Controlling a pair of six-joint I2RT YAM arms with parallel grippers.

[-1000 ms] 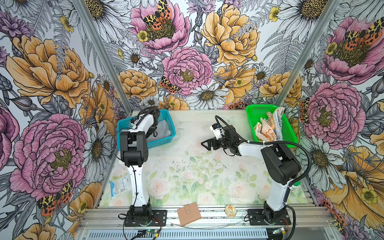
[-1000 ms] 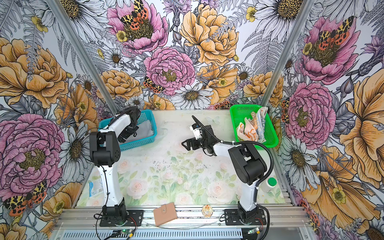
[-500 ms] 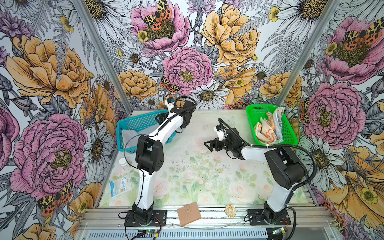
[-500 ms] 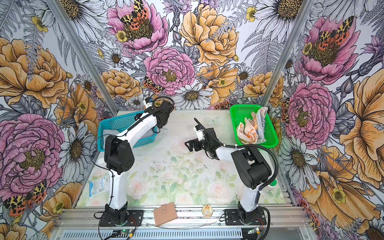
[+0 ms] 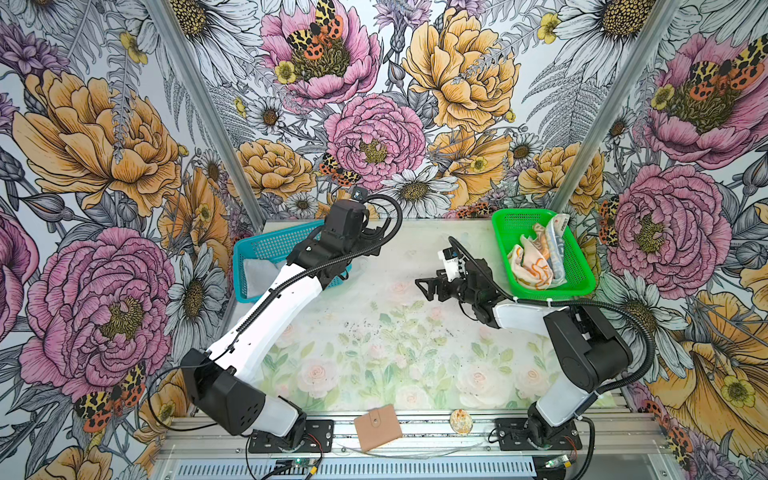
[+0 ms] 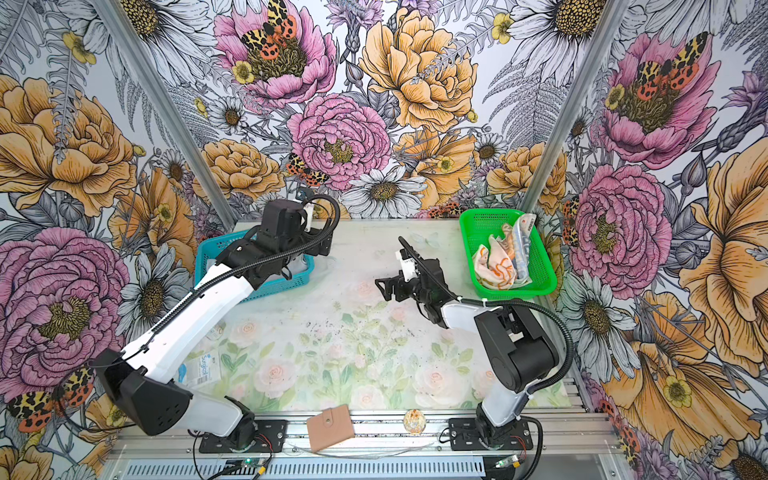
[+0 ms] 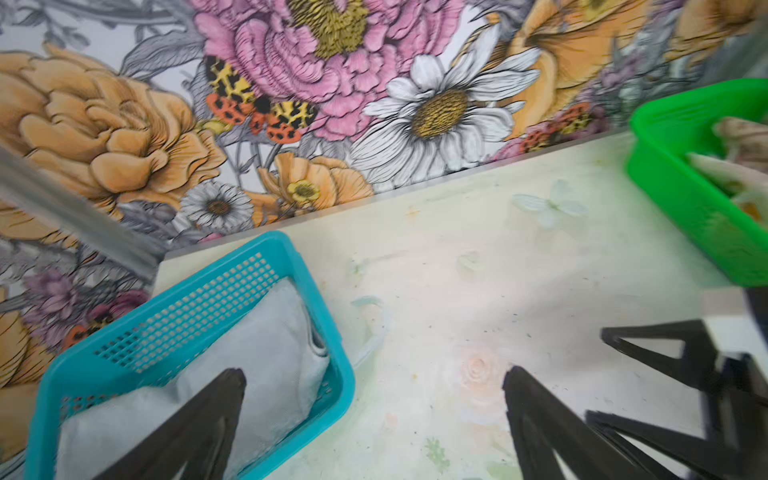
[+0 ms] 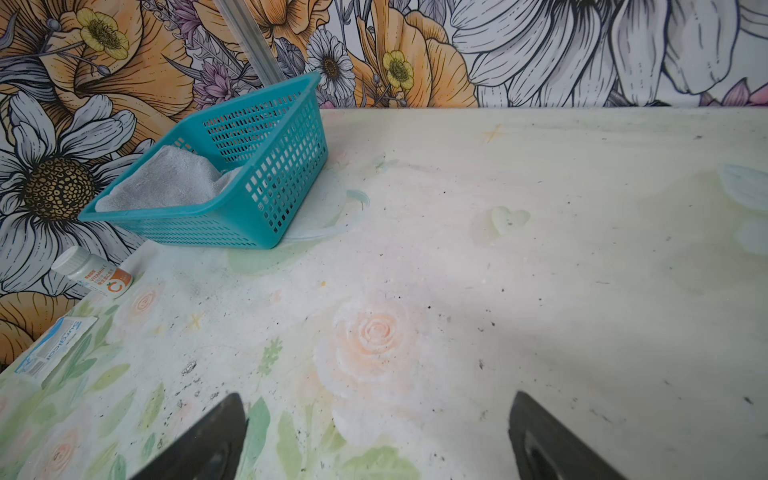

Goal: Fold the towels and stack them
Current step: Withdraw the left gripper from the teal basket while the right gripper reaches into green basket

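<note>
Both top views, counts:
- 3 towels, none on the open table (image 5: 374, 353).
- 2 baskets. The teal basket (image 5: 266, 241) is left of centre at the table's back edge. The green basket (image 5: 523, 216) is right of centre, also at the back.
- 1 grey towel (image 5: 255, 270) lies in the teal basket, spread along the basket's length.
- 2 towels are crumpled side by side in the green basket and touching: the orange-and-cream towel (image 5: 530, 264) on the left, the lettered towel (image 5: 557, 245) on the right, draped up toward the back rim.

My left gripper (image 7: 374, 374) is spread wide with nothing in it. In the wrist view one finger (image 7: 216, 399) sits over the grey towel and the other over bare table. I can't tell whether it touches the towel.

My right gripper (image 5: 427, 287) is mid-frame, low over the table, pointing left. It is also spread wide and empty, well apart from the green basket's towels.

Clutter, 1 each:
- tan wallet (image 5: 377, 427), bottom centre on the rail
- small round mottled object (image 5: 461, 420), just right of the wallet
- blue-white packet (image 6: 201, 368), lower left beside my left arm
- vitamin bottle (image 8: 93, 272), near the teal basket
</note>
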